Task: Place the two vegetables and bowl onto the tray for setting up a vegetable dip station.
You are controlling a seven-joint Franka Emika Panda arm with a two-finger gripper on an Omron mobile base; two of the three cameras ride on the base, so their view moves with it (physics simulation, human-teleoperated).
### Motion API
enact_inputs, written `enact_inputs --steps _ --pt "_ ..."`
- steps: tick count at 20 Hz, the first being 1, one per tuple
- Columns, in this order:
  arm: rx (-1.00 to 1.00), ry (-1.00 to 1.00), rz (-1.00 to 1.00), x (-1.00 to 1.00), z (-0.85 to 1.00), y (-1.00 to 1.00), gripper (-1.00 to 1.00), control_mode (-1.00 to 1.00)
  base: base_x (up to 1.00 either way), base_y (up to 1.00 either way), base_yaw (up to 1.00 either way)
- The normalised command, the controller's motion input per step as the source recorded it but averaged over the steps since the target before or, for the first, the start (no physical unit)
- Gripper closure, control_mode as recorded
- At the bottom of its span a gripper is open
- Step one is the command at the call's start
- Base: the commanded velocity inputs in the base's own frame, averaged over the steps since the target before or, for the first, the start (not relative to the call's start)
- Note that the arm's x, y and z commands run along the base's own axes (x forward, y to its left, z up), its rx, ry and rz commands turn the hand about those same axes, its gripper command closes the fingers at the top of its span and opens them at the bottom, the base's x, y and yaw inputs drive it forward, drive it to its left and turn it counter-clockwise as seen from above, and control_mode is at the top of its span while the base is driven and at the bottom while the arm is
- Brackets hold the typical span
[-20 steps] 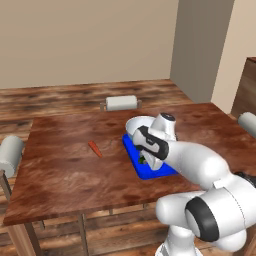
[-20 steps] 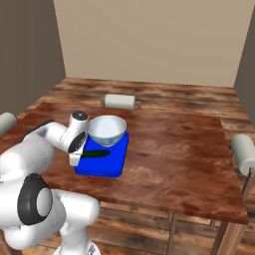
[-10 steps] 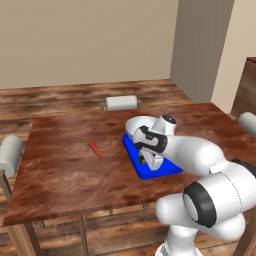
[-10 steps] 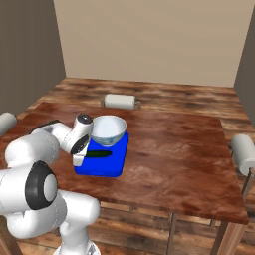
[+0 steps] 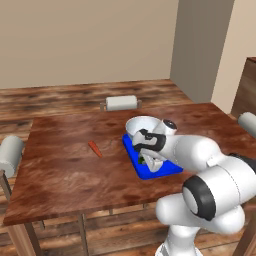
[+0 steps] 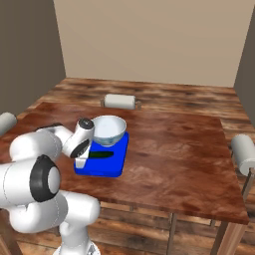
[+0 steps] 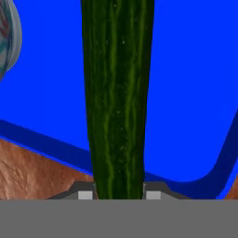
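Now versus earlier: arm bent closer over the tray (image 6: 110,166); bowl (image 6: 108,130), carrot (image 5: 94,148) unmoved.
Fingers: gripper (image 7: 118,194) narrowly parted, clasping the cucumber (image 7: 118,93).
Cucumber: over the tray floor, beside the bowl.

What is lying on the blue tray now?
The bowl sits at the tray's far end, with the cucumber beside it, between the end effector's fingers. The arm covers the tray's left edge.

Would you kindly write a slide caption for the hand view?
The hand grips a green cucumber over the blue tray, bowl alongside.
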Motion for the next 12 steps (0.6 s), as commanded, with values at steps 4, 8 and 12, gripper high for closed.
enact_inputs --steps 4,8,12 --pt "0.0 0.0 0.0 0.07 -0.08 -0.05 1.0 -1.0 0.0 0.0 0.0" --pt "0.0 -0.03 0.0 0.08 -0.07 -0.02 1.0 -1.0 0.0 0.0 0.0" --pt "0.0 -0.02 0.0 0.08 -0.05 -0.03 1.0 -1.0 0.0 0.0 0.0"
